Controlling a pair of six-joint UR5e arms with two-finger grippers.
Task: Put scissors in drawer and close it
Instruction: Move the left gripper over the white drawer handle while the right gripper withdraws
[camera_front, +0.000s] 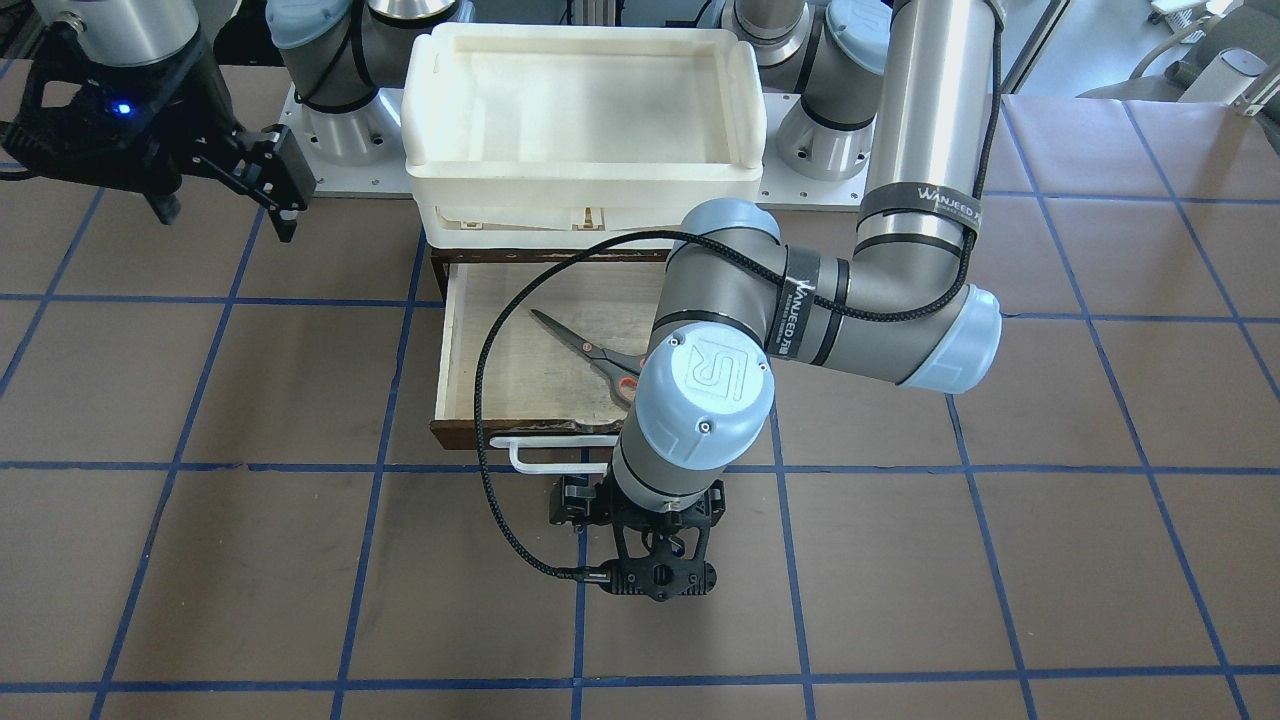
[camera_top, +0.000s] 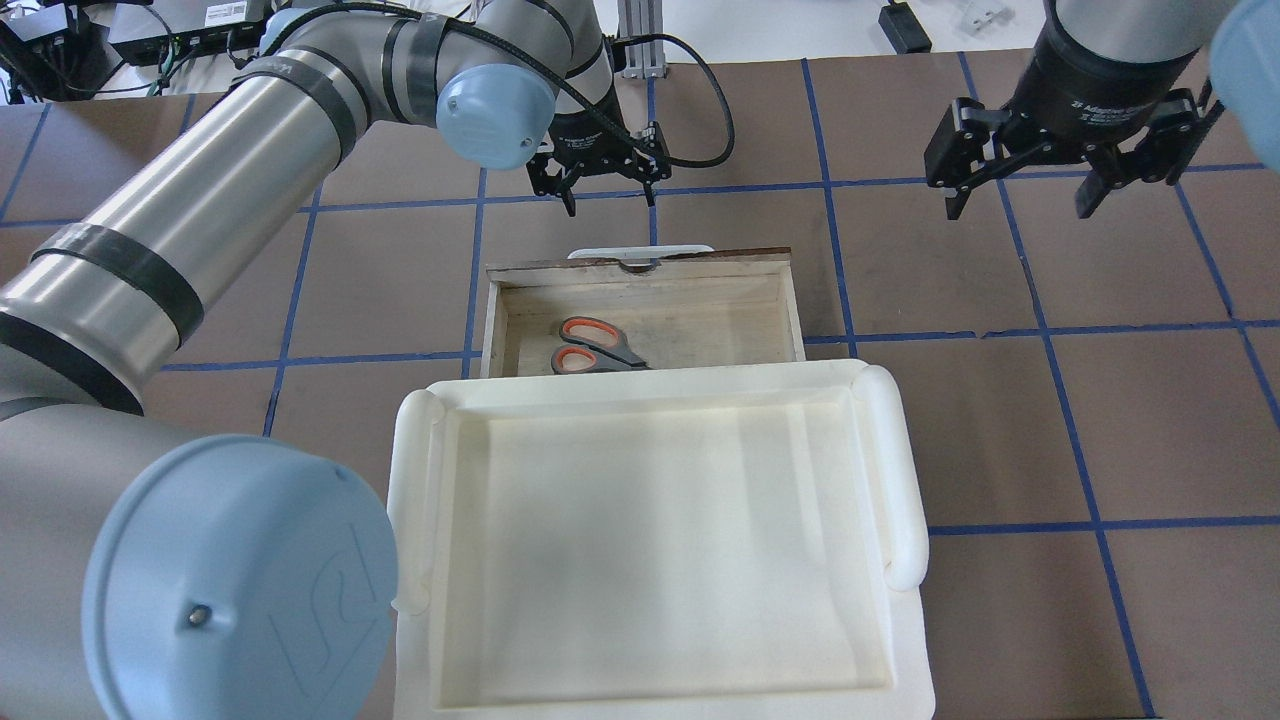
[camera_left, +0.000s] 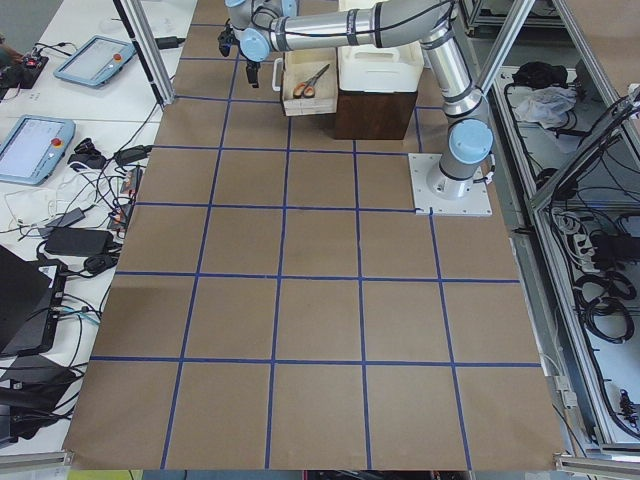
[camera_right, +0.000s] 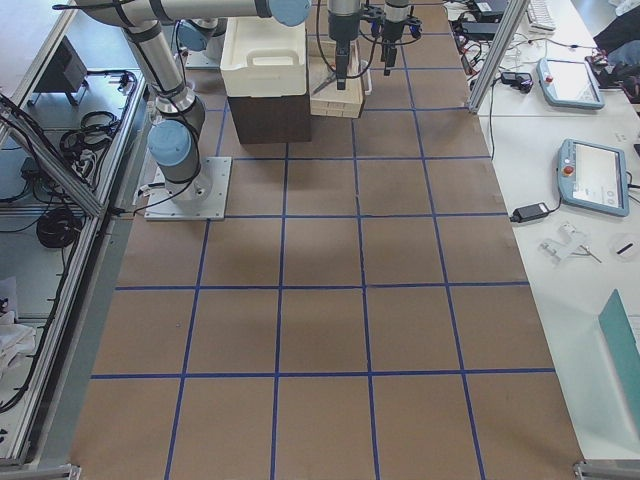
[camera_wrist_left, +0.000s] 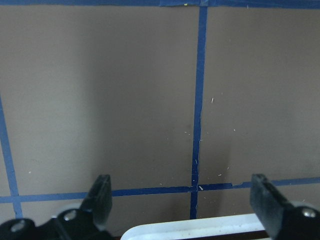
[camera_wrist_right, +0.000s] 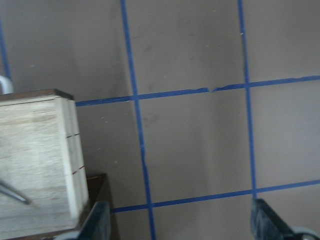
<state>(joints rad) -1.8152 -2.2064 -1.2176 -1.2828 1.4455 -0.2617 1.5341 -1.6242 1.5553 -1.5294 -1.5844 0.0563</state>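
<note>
The drawer (camera_top: 700, 320) stands pulled out, pale plywood inside, with a dark front panel and a white bar handle (camera_front: 545, 462). The scissors (camera_top: 595, 345) lie flat inside it, orange-lined handles toward its left half; they also show in the front-facing view (camera_front: 590, 355). My left gripper (camera_top: 610, 200) hangs open and empty just beyond the handle. In the left wrist view the handle (camera_wrist_left: 200, 227) lies between its open fingers (camera_wrist_left: 100, 195). My right gripper (camera_top: 1020, 205) is open and empty, off to the drawer's right. The right wrist view shows the drawer's corner (camera_wrist_right: 35, 160).
A large white plastic tray (camera_top: 905, 470) sits on the dark cabinet above the drawer, toward the robot's base. The brown table with its blue tape grid (camera_front: 380, 560) surrounds the drawer. The left arm's wrist (camera_front: 705, 370) hangs over the drawer's right part in the front-facing view.
</note>
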